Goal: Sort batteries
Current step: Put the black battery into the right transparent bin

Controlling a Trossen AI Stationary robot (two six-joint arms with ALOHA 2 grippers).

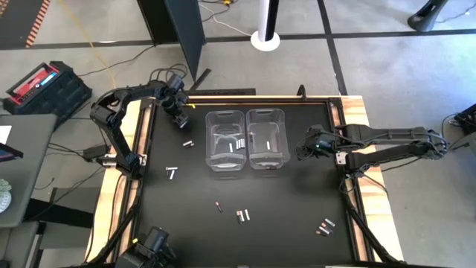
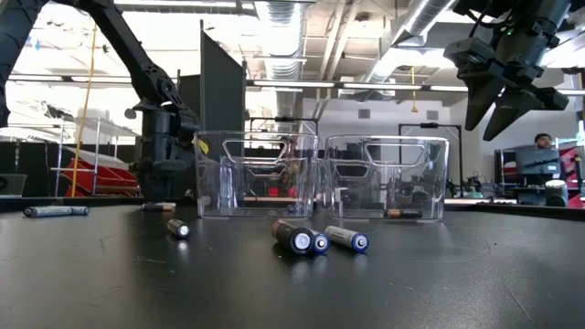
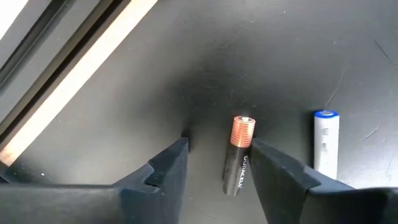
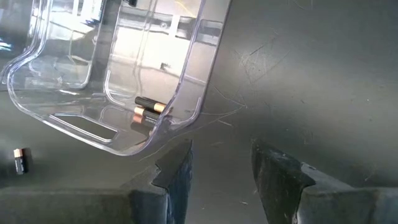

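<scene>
I see the left gripper (image 3: 217,165) low on the desk (image 1: 282,223), jaws open astride a copper-topped battery (image 3: 239,155) left of the bins (image 1: 245,139), right gripper (image 4: 221,168) open beside their right wall

- right gripper (image 4: 221,165) hovering over the dark counter (image 4: 323,81), jaws apart, nothing between them
- clear bin (image 4: 124,81) just ahead, two copper-tipped batteries (image 4: 148,111) inside
- one more battery (image 4: 20,160) lying outside it

Black battery (image 3: 239,155) (copper-topped), white battery (image 3: 325,146)
</scene>
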